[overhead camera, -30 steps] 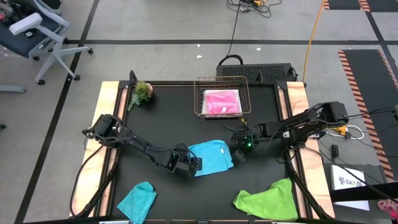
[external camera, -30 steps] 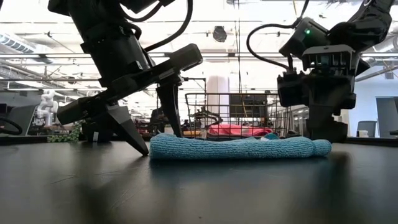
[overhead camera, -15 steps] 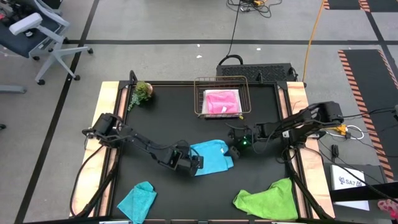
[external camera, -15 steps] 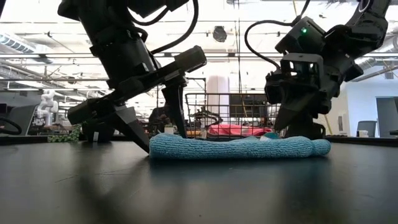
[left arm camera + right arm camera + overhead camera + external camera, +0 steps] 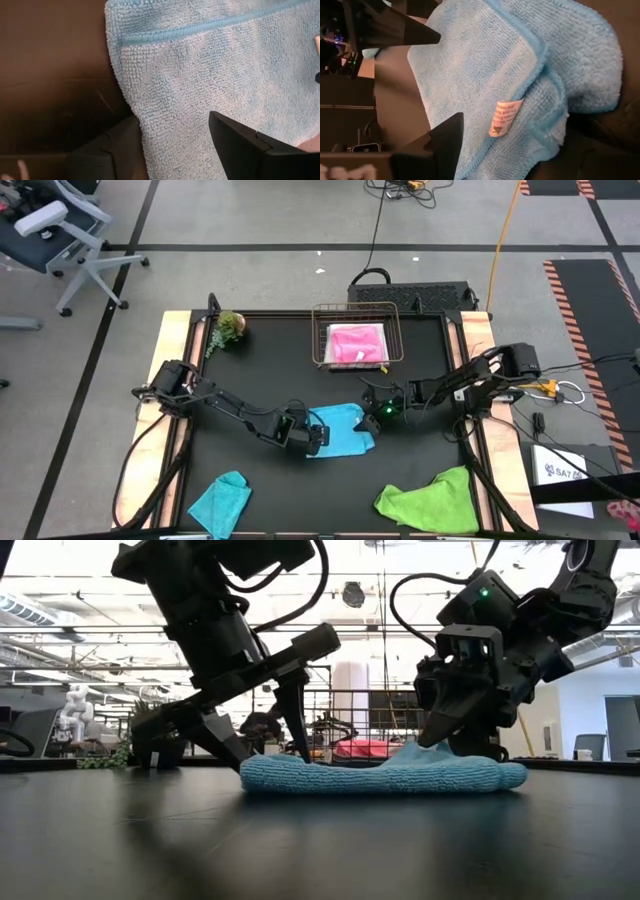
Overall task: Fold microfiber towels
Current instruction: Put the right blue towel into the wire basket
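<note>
Sky blue towel (image 5: 340, 430) flat, long axis btwn both grippers.

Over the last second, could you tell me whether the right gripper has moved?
Yes. In the high view, the right gripper has shifted toward the left gripper, over the sky blue towel.

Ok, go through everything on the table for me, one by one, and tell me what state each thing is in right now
Sky blue towel: folded over, flat mid-table, both grippers at it.
Hot pink towel: folded, in the wire basket.
Teal towel: crumpled, near front edge.
Lime green towel: crumpled, near front edge.
Left gripper: open, straddling the blue towel's edge.
Right gripper: open, at the towel's opposite end.
Plant: at the table's back corner.
</note>
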You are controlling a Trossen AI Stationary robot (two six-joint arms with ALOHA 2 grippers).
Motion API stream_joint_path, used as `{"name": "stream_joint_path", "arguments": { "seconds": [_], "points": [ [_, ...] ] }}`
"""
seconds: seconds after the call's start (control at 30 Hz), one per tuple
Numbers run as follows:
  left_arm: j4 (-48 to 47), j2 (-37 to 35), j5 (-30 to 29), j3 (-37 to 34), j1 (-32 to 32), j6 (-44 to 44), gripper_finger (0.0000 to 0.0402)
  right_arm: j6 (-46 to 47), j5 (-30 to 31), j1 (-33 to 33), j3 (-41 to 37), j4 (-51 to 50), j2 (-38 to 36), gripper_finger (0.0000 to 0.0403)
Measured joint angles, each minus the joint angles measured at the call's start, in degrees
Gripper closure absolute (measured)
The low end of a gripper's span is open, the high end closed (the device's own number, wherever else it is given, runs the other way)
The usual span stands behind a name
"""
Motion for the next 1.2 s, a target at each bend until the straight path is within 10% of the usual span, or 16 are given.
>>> {"name": "stream_joint_path", "arguments": {
  "seconds": [0.23, 0.57, 1.2],
  "points": [
    [0.89, 0.08, -0.51, -0.1, 1.08, 2.87, 0.0187, 0.9, 0.02, 0.0, -0.03, 0.71, 0.35, 0.0263],
    [1.78, 0.37, -2.4, -0.23, 1.25, 8.64, 0.0385, -0.07, -0.46, 0.0, -0.08, 0.99, 0.26, 0.0389],
    [17.58, 0.13, -4.34, 2.53, 5.41, 22.41, 0.0397, 1.53, -0.16, 0.02, -0.08, -6.47, -16.47, 0.0402]
  ]
}}
